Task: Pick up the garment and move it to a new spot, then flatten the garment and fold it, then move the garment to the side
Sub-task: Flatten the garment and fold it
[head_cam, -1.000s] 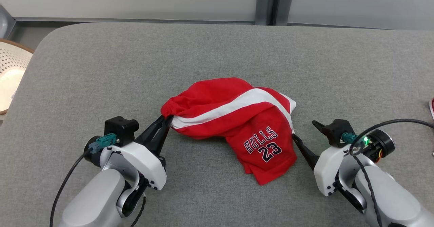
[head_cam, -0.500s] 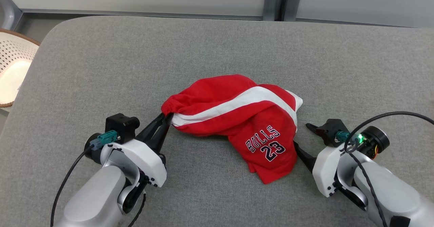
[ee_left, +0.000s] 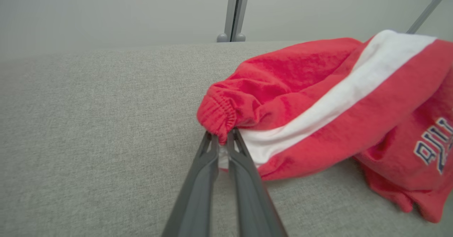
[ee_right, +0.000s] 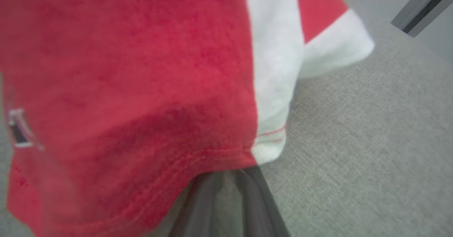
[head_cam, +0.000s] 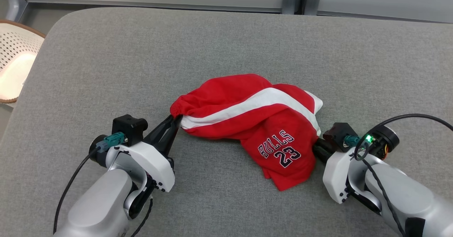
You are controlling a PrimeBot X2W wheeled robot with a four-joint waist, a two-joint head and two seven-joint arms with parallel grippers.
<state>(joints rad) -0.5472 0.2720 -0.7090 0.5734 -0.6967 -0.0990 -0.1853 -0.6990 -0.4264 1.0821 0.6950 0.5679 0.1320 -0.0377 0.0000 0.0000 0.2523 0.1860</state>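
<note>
Evidently for a two-armed lift, the left gripper (head_cam: pixel 174 120) clamps the waistband (ee_left: pixel 216 114) of the red Bulls shorts (head_cam: pixel 247 116); the right gripper (head_cam: pixel 316 145) reaches under the hem (ee_right: pixel 212 153), its grip unclear.

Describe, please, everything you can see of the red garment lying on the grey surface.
The red cloth garment, seemingly shorts with a white stripe and "BULLS 23" print, lies crumpled on the grey padded surface. The left tool pinches the elastic waistband end; the right tool reaches under the opposite hem, tips hidden.
</note>
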